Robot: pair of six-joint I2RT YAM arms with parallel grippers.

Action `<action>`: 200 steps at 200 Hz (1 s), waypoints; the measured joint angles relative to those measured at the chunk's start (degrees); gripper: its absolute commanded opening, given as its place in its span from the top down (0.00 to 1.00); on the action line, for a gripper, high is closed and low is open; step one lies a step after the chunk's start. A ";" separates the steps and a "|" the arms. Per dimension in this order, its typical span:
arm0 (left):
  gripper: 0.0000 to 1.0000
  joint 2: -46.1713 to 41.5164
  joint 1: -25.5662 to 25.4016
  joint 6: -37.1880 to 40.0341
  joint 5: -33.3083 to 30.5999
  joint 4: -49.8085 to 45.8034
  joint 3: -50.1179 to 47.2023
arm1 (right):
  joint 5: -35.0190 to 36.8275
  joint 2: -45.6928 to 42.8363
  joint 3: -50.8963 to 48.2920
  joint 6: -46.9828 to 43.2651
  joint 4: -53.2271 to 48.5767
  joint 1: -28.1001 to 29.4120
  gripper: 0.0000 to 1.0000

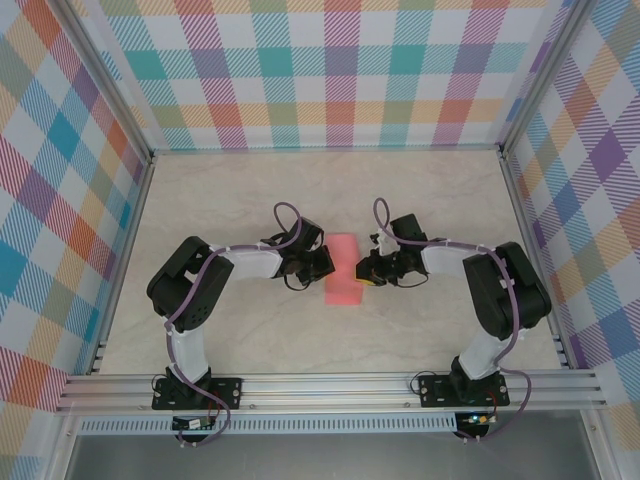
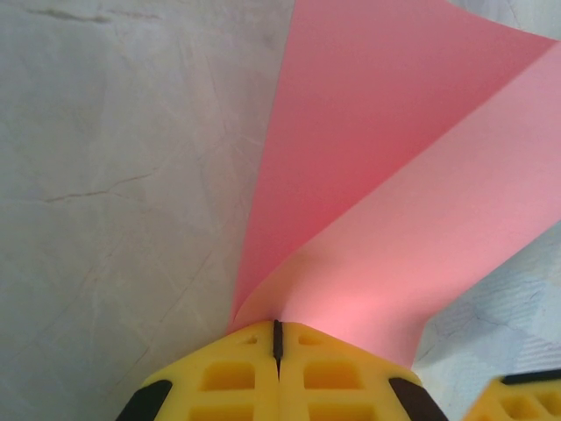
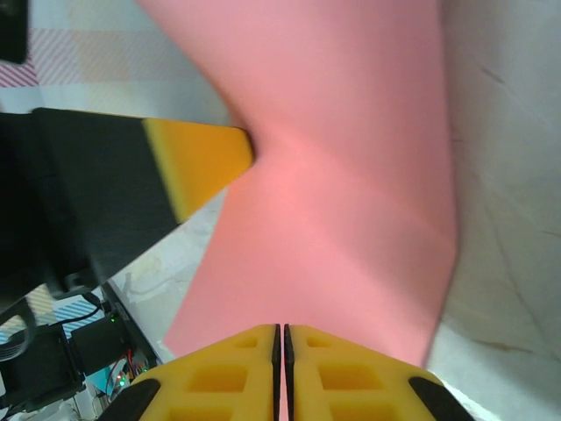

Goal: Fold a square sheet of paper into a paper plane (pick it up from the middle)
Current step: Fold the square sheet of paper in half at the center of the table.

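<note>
The square sheet of paper (image 1: 344, 268), salmon-pink, is held by my left gripper only at mid-table. It bends into a curl with two layers showing (image 2: 394, 202). My left gripper (image 1: 327, 266) is shut on its left edge, the yellow jaws pressed together at the paper (image 2: 278, 338). My right gripper (image 1: 366, 270) is partly open at the opposite edge (image 3: 282, 344), and the sheet (image 3: 342, 193) spreads away from its jaws. In the right wrist view a yellow fingertip of the left gripper (image 3: 206, 158) touches the far edge of the paper. The paper plane as a dart shape is not formed.
A pale marble tabletop (image 1: 250, 200) lies under the paper. Checked walls (image 1: 330, 70) and aluminium rails (image 1: 330, 385) close in the workspace. Both arms (image 1: 200, 275) (image 1: 500, 285) reach in from the near edge.
</note>
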 measured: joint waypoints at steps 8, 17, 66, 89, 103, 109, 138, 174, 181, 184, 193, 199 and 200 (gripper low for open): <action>1.00 0.00 0.00 0.02 0.00 0.00 0.00 | 0.02 -0.15 0.00 0.00 0.02 0.28 0.89; 1.00 0.00 0.00 0.13 0.00 0.00 0.00 | 0.24 -0.13 -0.11 0.00 0.02 0.70 0.89; 1.00 0.00 0.00 0.20 0.00 0.00 0.00 | 2.64 1.29 -2.80 -0.44 0.22 1.84 0.90; 1.00 -0.02 0.00 0.22 0.00 -0.02 0.00 | 3.15 2.34 -3.45 -1.11 0.48 2.01 0.90; 1.00 -0.02 0.00 0.22 0.00 -0.02 0.00 | 3.19 2.38 -3.45 -1.31 0.48 2.03 0.90; 1.00 -0.02 0.00 0.22 0.00 -0.02 0.00 | 3.21 2.36 -3.45 -1.33 0.46 2.03 0.90; 1.00 -0.04 0.00 0.46 -0.02 -0.09 0.00 | 4.13 1.16 -3.43 -1.33 -0.39 2.51 0.90; 1.00 -0.07 -0.02 0.81 -0.02 -0.09 0.00 | 3.08 -2.19 -3.45 -1.14 -0.39 2.89 0.90; 1.00 -0.07 -0.02 0.83 -0.02 -0.09 0.00 | 2.86 -2.47 -3.45 -1.03 -0.02 2.97 0.90; 1.00 -0.07 -0.02 0.85 -0.02 -0.09 0.00 | 2.78 -2.54 -3.45 -1.01 0.11 3.02 0.90; 1.00 -0.07 -0.02 0.96 -0.02 -0.09 0.00 | 2.58 -2.51 -3.65 -0.85 0.70 3.21 0.90; 1.00 -0.04 -0.02 1.01 -0.02 -0.09 0.00 | 2.56 -2.47 -3.96 -0.83 0.98 3.28 0.90; 1.00 -0.07 -0.02 1.01 -0.02 -0.11 0.00 | 2.54 -2.45 -4.00 -0.81 1.03 3.28 0.90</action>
